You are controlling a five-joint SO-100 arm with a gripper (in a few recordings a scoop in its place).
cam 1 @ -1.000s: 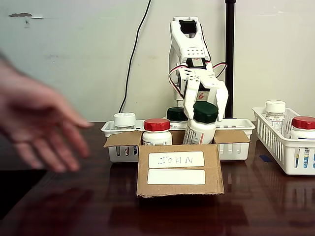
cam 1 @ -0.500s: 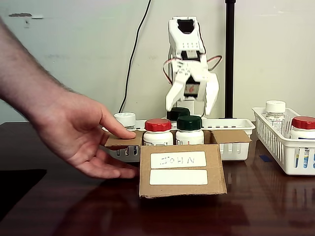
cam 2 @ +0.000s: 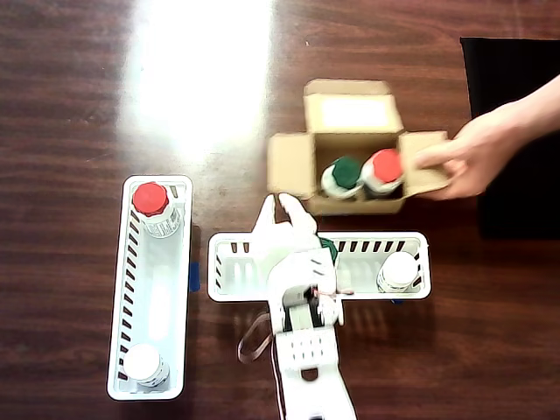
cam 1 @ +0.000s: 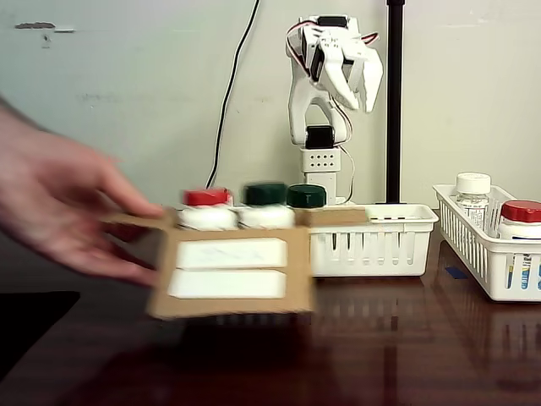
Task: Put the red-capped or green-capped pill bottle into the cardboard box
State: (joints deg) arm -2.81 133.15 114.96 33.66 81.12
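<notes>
Dark polished wood runs across the whole table [cam 2: 79, 79], with a pale wall behind it in the fixed view. From my seat I see the cardboard box [cam 1: 228, 272] blurred, with a person's hand [cam 1: 59, 207] on its flap; from overhead that hand [cam 2: 468, 157] has hold of a side flap of the box [cam 2: 293, 164]. Two bottles stand side by side inside it: a red-capped bottle [cam 1: 207, 207] and a green-capped bottle [cam 1: 266, 203], which from above sit touching, green [cam 2: 346, 173] beside red [cam 2: 385, 168]. My gripper [cam 1: 351, 80] is raised high above the arm's base, fingers nearly closed with nothing between them; overhead it [cam 2: 282, 210] points toward the near edge of the box, over the white basket [cam 2: 229, 262]. I judge the placing step done, since both coloured caps are in the box, and the arm is clear of it. Another green cap [cam 1: 306, 196] sits in that basket, and a basket to the side [cam 2: 179, 289] carries a red-capped bottle [cam 2: 150, 199] and a white-capped one [cam 2: 143, 363]. With a hand on the box and the box apparently in motion, I would hold the arm up and wait before any further reach.
</notes>
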